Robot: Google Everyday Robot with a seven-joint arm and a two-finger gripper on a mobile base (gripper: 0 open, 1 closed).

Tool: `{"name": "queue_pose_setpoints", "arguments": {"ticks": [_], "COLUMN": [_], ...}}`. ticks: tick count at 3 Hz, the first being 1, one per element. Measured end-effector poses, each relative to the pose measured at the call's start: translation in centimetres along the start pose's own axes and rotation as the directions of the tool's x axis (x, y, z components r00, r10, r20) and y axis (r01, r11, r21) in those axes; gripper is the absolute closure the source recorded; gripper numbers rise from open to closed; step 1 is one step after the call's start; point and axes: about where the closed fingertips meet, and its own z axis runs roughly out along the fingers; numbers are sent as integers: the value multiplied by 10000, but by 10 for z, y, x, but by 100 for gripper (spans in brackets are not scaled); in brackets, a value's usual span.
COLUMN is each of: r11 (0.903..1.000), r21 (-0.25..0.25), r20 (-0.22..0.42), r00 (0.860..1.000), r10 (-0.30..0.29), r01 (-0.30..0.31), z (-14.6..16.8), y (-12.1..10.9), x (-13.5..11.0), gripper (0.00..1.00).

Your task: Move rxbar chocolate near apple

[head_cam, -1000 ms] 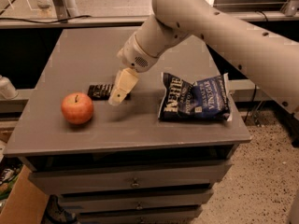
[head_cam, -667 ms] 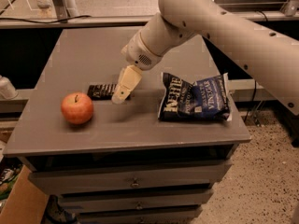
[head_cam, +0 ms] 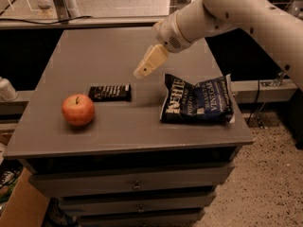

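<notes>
Camera view: a grey surface [head_cam: 106, 46] on top of a cabinet with drawers [head_cam: 137, 185], seen from the front and slightly above.
Apple [head_cam: 78, 109]: stands near the front left corner of the surface, stem up, red-orange with a paler patch.
Rxbar chocolate [head_cam: 110, 92]: lies flat just behind and to the right of the apple, close to it but not touching, its long side running left to right and its pale lettering facing up.
Gripper [head_cam: 141, 71]: hangs in the air above the middle of the surface, to the right of the bar and clear of it, pointing down and to the left.
Fingers [head_cam: 152, 59]: pale, wide open, holding nothing.
Chip bag [head_cam: 199, 100]: dark blue, lies flat on the right part of the surface, reaching nearly to the right edge, well apart from the bar.
Arm [head_cam: 236, 8]: white, comes in from the upper right corner and slopes down to the gripper.
</notes>
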Motion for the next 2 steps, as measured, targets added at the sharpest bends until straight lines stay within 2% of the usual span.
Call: {"name": "queue_pose_setpoints", "arguments": {"ticks": [1, 2], "r11": [9874, 9783], "r21": [1545, 2036], "r20": [617, 951], "r00": [9978, 9953], "r10": [261, 197], "r01": [-353, -388], "z": [-16, -18], "y": [-41, -54], "x": [-5, -14], "gripper": [0, 0]}}
